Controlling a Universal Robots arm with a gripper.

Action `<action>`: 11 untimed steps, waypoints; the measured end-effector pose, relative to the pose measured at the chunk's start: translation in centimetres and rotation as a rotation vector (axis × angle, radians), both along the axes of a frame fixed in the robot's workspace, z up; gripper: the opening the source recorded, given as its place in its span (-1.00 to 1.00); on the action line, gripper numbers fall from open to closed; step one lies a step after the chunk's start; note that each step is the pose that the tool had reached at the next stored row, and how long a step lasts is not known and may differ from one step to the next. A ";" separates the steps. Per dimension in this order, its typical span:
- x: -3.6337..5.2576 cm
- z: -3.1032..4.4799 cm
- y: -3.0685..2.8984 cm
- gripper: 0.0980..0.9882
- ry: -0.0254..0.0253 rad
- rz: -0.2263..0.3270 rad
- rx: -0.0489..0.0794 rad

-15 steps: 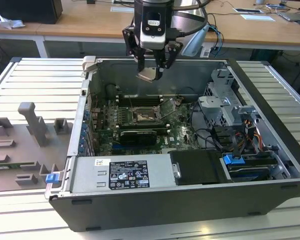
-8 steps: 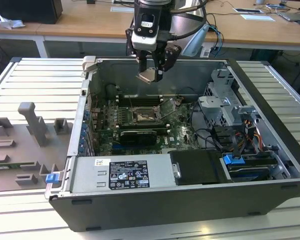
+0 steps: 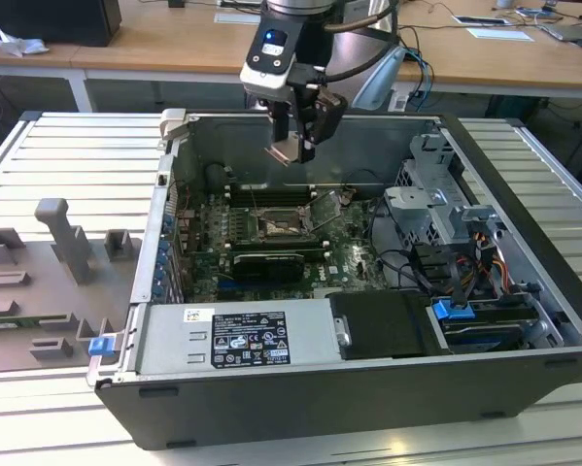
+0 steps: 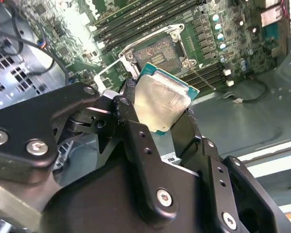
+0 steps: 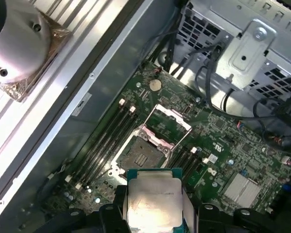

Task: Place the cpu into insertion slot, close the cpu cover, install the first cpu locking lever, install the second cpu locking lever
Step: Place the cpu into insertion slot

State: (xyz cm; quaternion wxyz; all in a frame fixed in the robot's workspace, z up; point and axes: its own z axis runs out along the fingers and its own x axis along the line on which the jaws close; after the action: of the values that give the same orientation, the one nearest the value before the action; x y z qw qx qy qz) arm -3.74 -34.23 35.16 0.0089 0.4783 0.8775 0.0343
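My gripper (image 3: 292,146) hangs above the open computer case, shut on the cpu (image 3: 288,149), a flat square chip with a pale silver face. Both wrist views show the cpu (image 4: 161,99) (image 5: 154,201) clamped by its edges between the black fingers (image 4: 130,121). Below it on the green board lies the insertion slot (image 3: 281,226) (image 4: 157,52) (image 5: 143,155), uncovered and with nothing in it. The cpu cover (image 3: 326,205) (image 5: 167,121), a shiny metal frame, stands swung up at the socket's hinge side. The chip is well clear of the socket.
Long black memory slots (image 5: 106,138) run beside the socket. A metal drive cage (image 3: 436,209) with cables fills the exterior view's right of the case, and a power supply (image 3: 237,335) sits at its front. A grey fixture tray (image 3: 48,282) lies on the table outside, at the exterior view's left.
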 end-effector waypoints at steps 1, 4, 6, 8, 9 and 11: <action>0.00 -0.04 0.00 -0.01 0.0000 -0.015 0.000; 0.00 -0.19 0.00 -0.01 0.0000 -0.076 -0.001; 0.00 -0.25 0.00 -0.01 0.0000 -0.105 -0.001; 0.00 -0.31 0.00 -0.01 0.0001 -0.136 -0.001; 0.00 -0.34 0.00 -0.01 0.0001 -0.151 -0.001; 0.00 -0.42 0.00 -0.01 0.0001 -0.190 -0.001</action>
State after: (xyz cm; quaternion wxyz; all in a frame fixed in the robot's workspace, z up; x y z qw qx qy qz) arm -3.74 -34.23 34.74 0.0124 0.5593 0.8282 0.0327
